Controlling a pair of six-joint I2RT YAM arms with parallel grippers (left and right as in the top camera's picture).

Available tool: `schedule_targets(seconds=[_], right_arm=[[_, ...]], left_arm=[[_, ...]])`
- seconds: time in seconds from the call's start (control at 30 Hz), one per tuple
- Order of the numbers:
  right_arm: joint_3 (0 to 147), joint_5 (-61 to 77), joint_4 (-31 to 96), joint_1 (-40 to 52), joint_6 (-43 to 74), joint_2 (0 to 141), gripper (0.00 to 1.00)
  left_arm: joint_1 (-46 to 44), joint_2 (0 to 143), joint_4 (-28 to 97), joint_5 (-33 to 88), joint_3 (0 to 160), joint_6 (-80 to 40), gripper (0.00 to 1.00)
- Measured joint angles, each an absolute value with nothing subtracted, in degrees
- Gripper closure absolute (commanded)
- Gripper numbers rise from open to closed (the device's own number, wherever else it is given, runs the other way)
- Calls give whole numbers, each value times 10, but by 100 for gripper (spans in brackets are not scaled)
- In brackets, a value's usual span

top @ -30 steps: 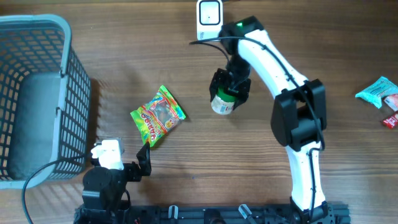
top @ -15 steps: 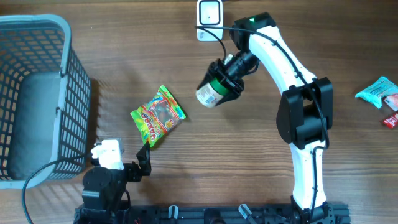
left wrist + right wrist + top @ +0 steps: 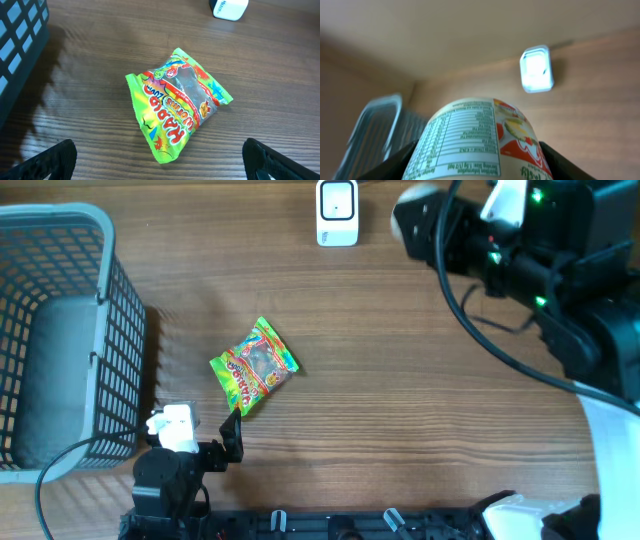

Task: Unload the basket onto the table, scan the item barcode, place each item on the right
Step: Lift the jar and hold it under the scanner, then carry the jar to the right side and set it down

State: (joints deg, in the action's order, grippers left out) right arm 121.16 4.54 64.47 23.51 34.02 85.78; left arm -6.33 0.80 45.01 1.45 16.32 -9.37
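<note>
My right gripper is shut on a white snack cup with a nutrition table and fruit print, lying sideways between the dark fingers. In the overhead view the raised right arm fills the top right, and the cup's pale end sits just right of the white scanner. The right wrist view shows the scanner beyond the cup, its window lit. My left gripper is open and empty, low at the front left, just short of a green candy bag.
A grey-blue wire basket stands at the left edge of the wooden table. The candy bag lies left of centre. The raised right arm hides the table's far right.
The right arm has lifted the cup high off the table, swung it up and to the right, and now holds it beside the scanner. The left arm has not moved.
</note>
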Motion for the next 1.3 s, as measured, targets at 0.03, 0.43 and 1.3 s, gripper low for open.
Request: schedule_targets(seconds=[0.03,0.43,1.3], right_arm=[[1197,16,609,238,340,869,57],[1074,-118,152,239,228,1168,52],[1065,-190,32,240,59,1278,49]], left_arm=[[-63,8,450,15,163,-94,0],[-63,8,451,15,163,-94,0],[-63,8,450,15,163,-94,0]])
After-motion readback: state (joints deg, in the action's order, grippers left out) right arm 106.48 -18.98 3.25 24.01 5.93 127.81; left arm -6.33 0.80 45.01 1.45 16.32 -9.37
